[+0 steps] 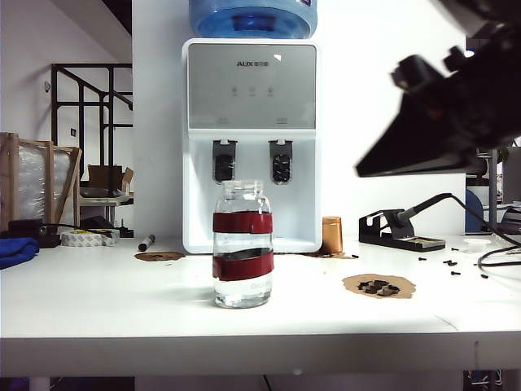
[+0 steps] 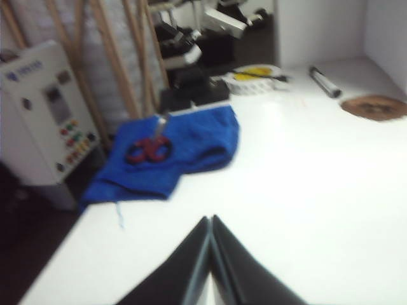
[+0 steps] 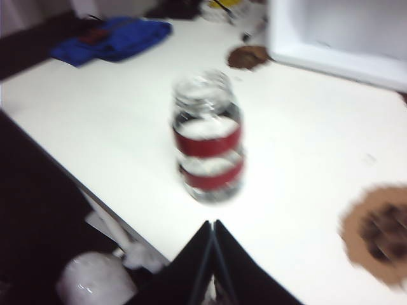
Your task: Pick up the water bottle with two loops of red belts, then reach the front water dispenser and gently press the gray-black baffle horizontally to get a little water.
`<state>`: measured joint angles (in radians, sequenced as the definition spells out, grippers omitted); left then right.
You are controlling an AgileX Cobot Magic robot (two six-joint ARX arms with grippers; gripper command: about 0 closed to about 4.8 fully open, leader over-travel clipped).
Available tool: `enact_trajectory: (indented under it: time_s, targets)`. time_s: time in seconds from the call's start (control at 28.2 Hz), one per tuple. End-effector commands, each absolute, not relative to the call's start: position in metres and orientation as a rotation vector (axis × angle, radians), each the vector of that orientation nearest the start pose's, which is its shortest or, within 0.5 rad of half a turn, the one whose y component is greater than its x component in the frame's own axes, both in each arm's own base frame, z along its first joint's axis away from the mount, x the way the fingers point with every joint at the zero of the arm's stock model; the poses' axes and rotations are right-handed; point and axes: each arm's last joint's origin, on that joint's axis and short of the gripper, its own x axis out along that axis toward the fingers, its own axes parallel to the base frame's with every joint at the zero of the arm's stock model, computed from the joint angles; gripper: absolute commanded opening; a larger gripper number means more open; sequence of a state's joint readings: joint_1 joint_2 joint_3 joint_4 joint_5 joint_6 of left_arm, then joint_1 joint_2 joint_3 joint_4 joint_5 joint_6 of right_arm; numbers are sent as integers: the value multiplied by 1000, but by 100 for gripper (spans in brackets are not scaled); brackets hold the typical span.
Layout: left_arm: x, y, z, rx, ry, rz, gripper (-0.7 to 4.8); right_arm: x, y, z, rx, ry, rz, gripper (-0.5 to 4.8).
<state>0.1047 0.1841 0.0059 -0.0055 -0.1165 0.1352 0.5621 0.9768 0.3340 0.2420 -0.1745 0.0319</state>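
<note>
From the exterior view I see the water bottle [image 1: 242,244] standing upright on the white table [image 1: 98,301], near the front edge and directly in front of the water dispenser [image 1: 251,147], apart from it. It has some water in it and nothing touches it. The right gripper [image 1: 362,171] hangs high at the right of that view, well above the table, its dark fingers tapering to a point aimed left. The left gripper does not appear there at all.

My right wrist view fills in the rest: the right gripper [image 3: 212,223] has its jaws pressed together with nothing between them, and the bottle [image 3: 207,136] sits ahead of the tips, clear of them. The picture is blurred, but both red bands read plainly, and a brown patch [image 3: 376,232] lies off to one side.

Only the left wrist view shows the left gripper [image 2: 210,219], also clenched and empty, over the table's bare end. Beyond it lies a blue cloth [image 2: 172,155] with red-handled scissors [image 2: 147,147] on top, which the exterior view barely catches at its left edge.
</note>
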Motion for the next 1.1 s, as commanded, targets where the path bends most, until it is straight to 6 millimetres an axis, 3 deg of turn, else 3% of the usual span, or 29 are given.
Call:
enact_trajectory:
  time_s: [0.04, 0.25, 0.53, 0.85, 1.1]
  targets:
    - [101, 11, 145, 110, 231, 124, -4, 150, 99, 187, -69, 483, 671, -5]
    - [97, 5, 148, 106, 176, 9, -4, 131, 85, 193, -97, 524, 602, -5]
    - [96, 4, 149, 108, 159, -1, -4, 116, 74, 195, -69, 491, 550, -5]
    - [96, 4, 149, 108, 158, 3, -4, 100, 62, 169, 3, 447, 495, -5]
    - [96, 4, 150, 108, 158, 2, -4, 94, 51, 155, -7, 352, 297, -5]
